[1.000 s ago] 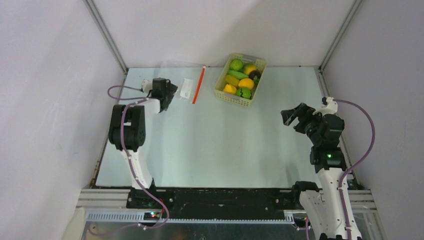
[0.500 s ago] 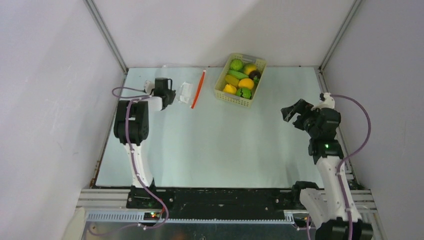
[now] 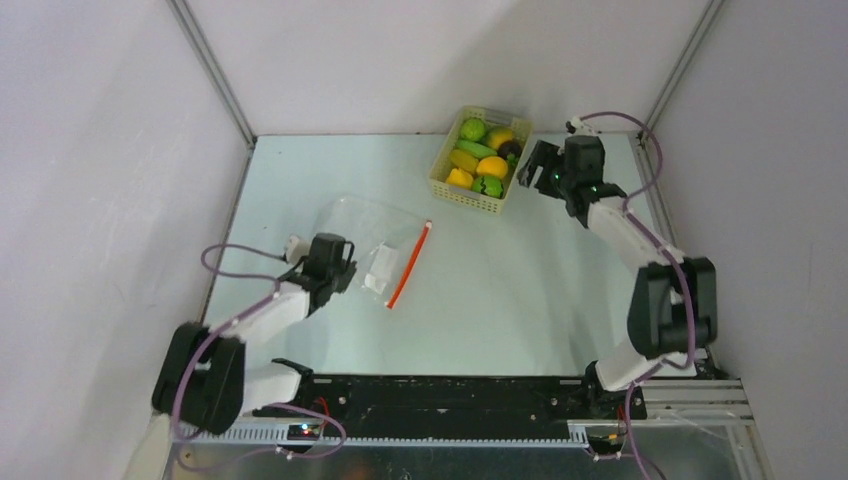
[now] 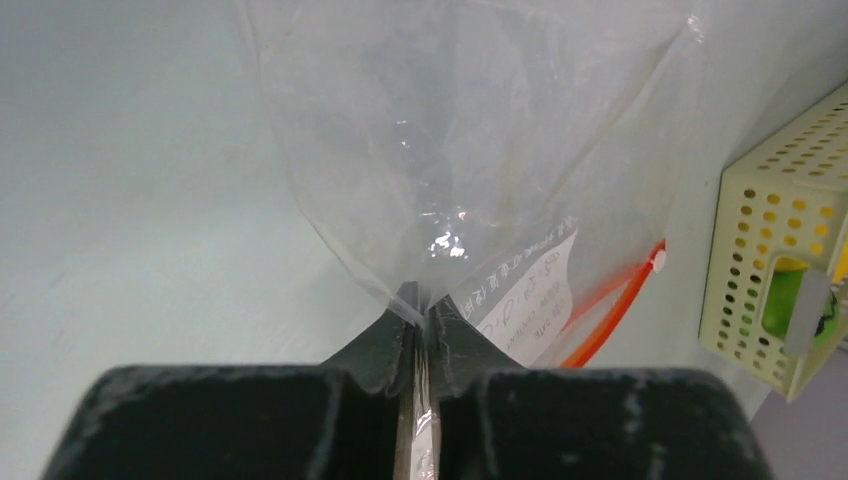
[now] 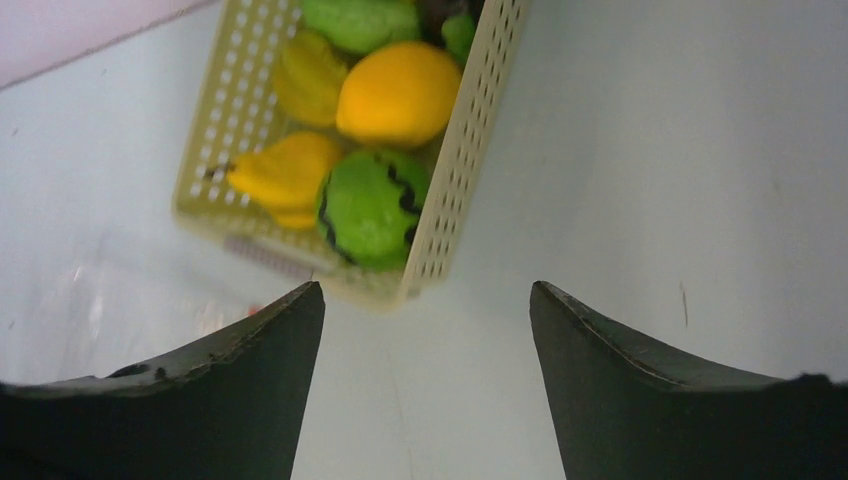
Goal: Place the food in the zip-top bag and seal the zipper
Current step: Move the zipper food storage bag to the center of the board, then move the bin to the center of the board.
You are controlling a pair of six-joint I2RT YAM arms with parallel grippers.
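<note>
Bag (image 3: 370, 225): well left of basket (image 3: 468, 198), zipper (image 3: 410, 263) on basket side.
Left gripper (image 4: 418, 310): pinching bag film, clear only from wrist.
Right gripper (image 5: 427, 295): spread beside basket of food (image 5: 398, 93).

- Pale mint table (image 3: 520, 300) is taking up basically the whole floor of this booth, matte and only picking up a soft sheen.
- Plain white back wall (image 3: 440, 60) is catching a faint diagonal shadow across it.
- Left wall (image 3: 90, 200) and right wall (image 3: 775, 220) are boxing the table in, both looking slightly lilac.
- Two silver metal struts, left strut (image 3: 210, 70) and right strut (image 3: 685, 65), are running up the back corners.
- A black base bar (image 3: 450, 395) and a silver slotted rail (image 3: 440, 440) are lining the near edge.
- Light is coming in even and diffuse, nothing harsh.
</note>
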